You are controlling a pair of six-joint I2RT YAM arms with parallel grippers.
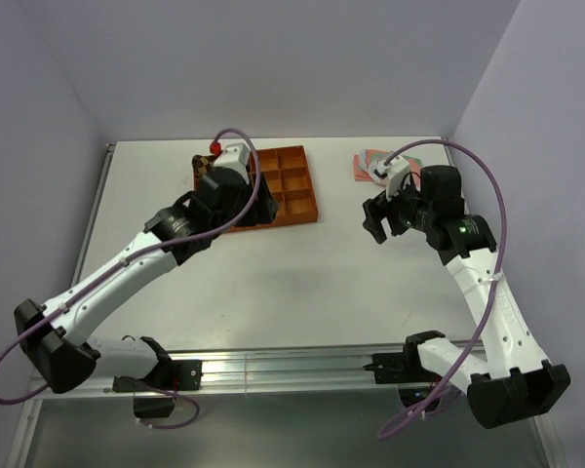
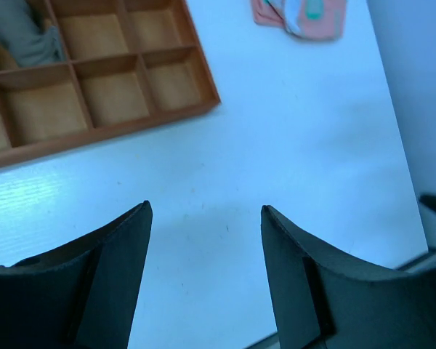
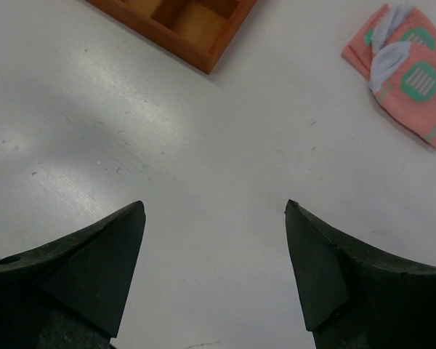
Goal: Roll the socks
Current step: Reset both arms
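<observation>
The table point(image 1: 302, 283) is a plain white top, faintly scuffed. Pale lavender walls close it in at the back and on both sides, and a metal rail point(image 1: 283, 369) runs along the near edge, where the two arms are bolted. A purple cable point(image 1: 494, 210) loops off each arm.

There is one tray point(image 1: 291, 185), orange-brown and wooden-looking, split into square compartments by thin walls. The left arm hides part of it, so I cannot count the compartments. There is also one flat stack of pink-and-green socks point(image 1: 369, 164), soft knit with pale heels. A brown checkered bundle point(image 1: 205, 168) peeks out behind the left wrist.

The left gripper point(image 2: 203, 211) has its two dark, wedge-shaped fingers spread wide, with only bare tabletop between them. The tray lies ahead of it and to its left, and the pink-and-green socks are far ahead to its right.

The right gripper point(image 3: 214, 207) is likewise spread, with nothing between its fingers. A corner of the tray is ahead on its left and the pink-and-green socks ahead on its right, both well apart from it.

A lump of grey fabric point(image 2: 22, 36) sits crumpled in one far-left compartment, ahead of the left gripper. It may be one of the socks, but too little shows to be sure.
</observation>
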